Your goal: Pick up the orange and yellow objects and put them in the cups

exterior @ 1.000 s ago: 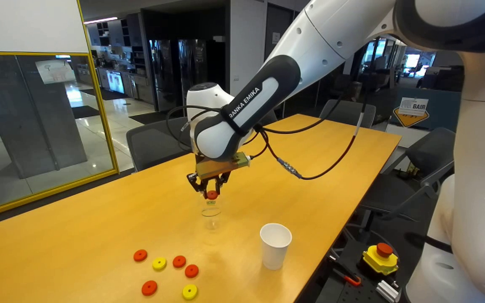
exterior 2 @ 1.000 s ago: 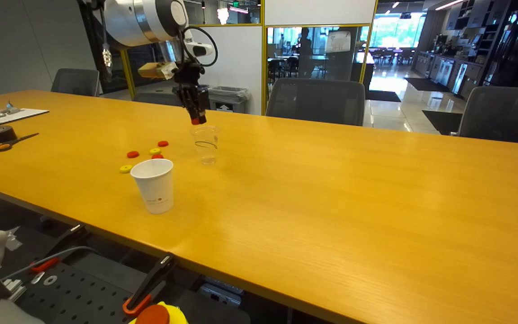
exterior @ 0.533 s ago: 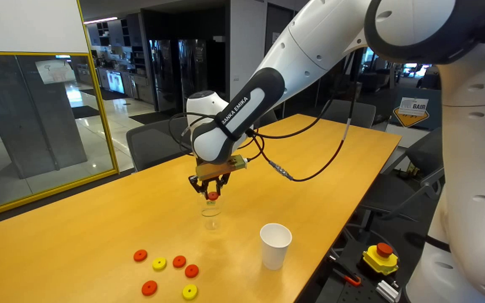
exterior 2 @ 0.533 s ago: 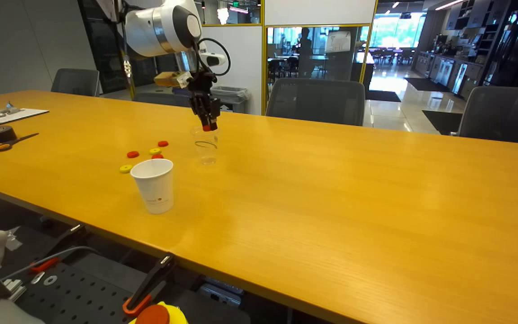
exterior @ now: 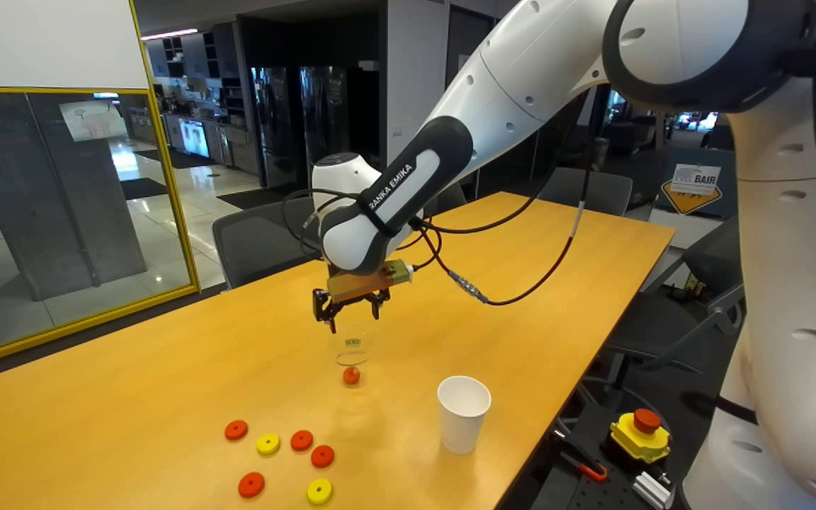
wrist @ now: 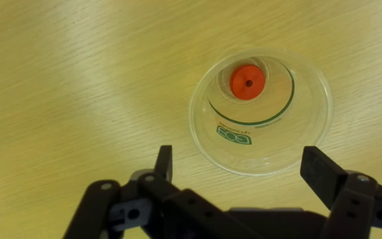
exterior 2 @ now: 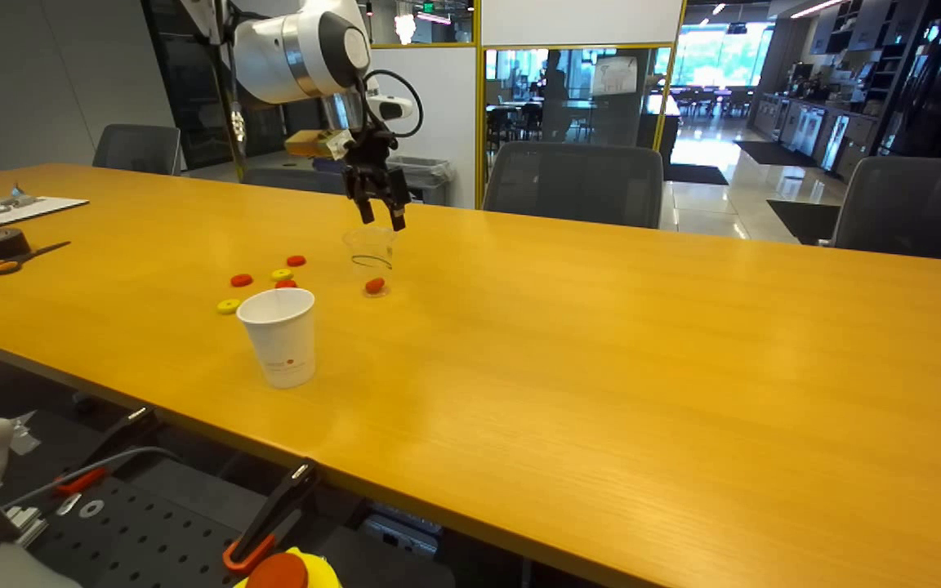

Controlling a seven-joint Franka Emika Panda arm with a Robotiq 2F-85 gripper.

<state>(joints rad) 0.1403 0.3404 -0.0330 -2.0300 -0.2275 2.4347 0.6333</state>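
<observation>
Fingers [wrist: 322,176]: spread wide, holding nothing, just above the rim of the clear cup [wrist: 264,146].
Red disc [wrist: 242,84]: inside that cup, at or near its bottom.
Desk [exterior: 167,397]: four red discs [exterior: 251,484] and two yellow discs [exterior: 319,491] lie loose; the white cup [exterior: 461,428] stands upright, apart from them.
Release: looks done — a clean retreat would finish this step.
Lift: best straight up, fingers wide; a low sideways swing could catch the rim and tip what is probably a light cup.

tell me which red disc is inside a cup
The red disc low inside the clear plastic cup; the other four red discs in view lie on the table.
</observation>
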